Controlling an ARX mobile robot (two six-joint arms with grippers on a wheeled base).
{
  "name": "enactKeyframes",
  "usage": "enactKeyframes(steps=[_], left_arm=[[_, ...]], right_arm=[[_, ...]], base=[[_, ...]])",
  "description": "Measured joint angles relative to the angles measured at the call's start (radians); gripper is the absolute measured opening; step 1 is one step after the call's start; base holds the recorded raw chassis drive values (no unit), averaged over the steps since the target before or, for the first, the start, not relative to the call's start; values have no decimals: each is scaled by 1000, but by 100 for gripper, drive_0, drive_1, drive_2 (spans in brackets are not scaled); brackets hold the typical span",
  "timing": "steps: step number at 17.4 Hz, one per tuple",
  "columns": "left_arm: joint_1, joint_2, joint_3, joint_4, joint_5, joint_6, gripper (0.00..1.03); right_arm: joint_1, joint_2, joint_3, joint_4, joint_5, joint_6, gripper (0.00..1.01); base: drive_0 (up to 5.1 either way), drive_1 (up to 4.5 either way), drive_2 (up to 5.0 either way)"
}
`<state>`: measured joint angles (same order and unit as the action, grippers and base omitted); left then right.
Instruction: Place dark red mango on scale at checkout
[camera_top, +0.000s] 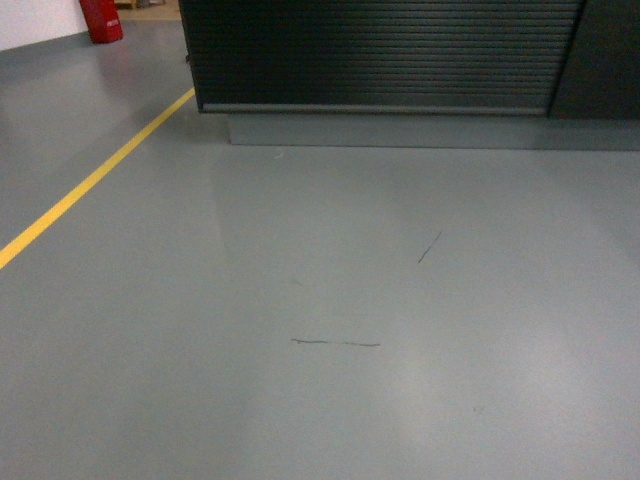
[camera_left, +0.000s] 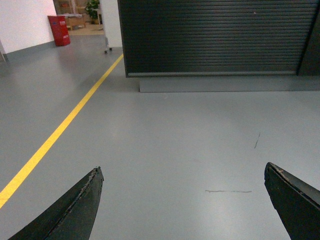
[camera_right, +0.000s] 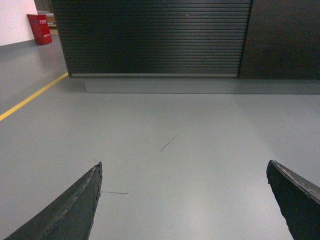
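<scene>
- The checkout (camera_top: 380, 55) is seen ahead in all three views as a black bench front with horizontal slats, standing on a grey plinth; only its front panel is shown, and its top is cut off above each picture.
- Neither the dark red mango nor the scale is visible in any view, so where they lie cannot be told from these pictures.
- The left gripper (camera_left: 182, 202) is seen with its fingers (camera_left: 75, 212) spread wide apart, nothing but bare floor (camera_top: 300, 300) showing between them.
- The right gripper (camera_right: 182, 202) is likewise held with its fingers (camera_right: 70, 212) wide apart and nothing between them.
- The task is judged to be at an early stage: no fruit is held, nothing has been set on a scale, and the bench is still some way off across open floor.
- What is judged to remain: the mango has to be found and grasped, the checkout reached, and the fruit laid on the weighing platform.
- A yellow line (camera_top: 90, 180) is painted along the floor on the left, and a few dark scuff marks (camera_top: 335, 343) are seen on the grey surface.
- A red container (camera_top: 100, 20) stands by the white wall at far left; a pale patch that may be lettering is seen on it, but it is too small and blurred to be read.
- No other brand, label or writing is made out.
</scene>
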<state>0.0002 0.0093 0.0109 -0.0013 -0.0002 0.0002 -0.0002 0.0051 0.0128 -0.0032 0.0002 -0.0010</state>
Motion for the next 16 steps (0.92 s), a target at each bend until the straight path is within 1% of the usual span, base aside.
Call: enactKeyframes(steps=[16], left_arm=[[0,0,0,0,0,0,98]], right_arm=[[0,0,0,1,0,0,98]], base=[[-6,427,-439]])
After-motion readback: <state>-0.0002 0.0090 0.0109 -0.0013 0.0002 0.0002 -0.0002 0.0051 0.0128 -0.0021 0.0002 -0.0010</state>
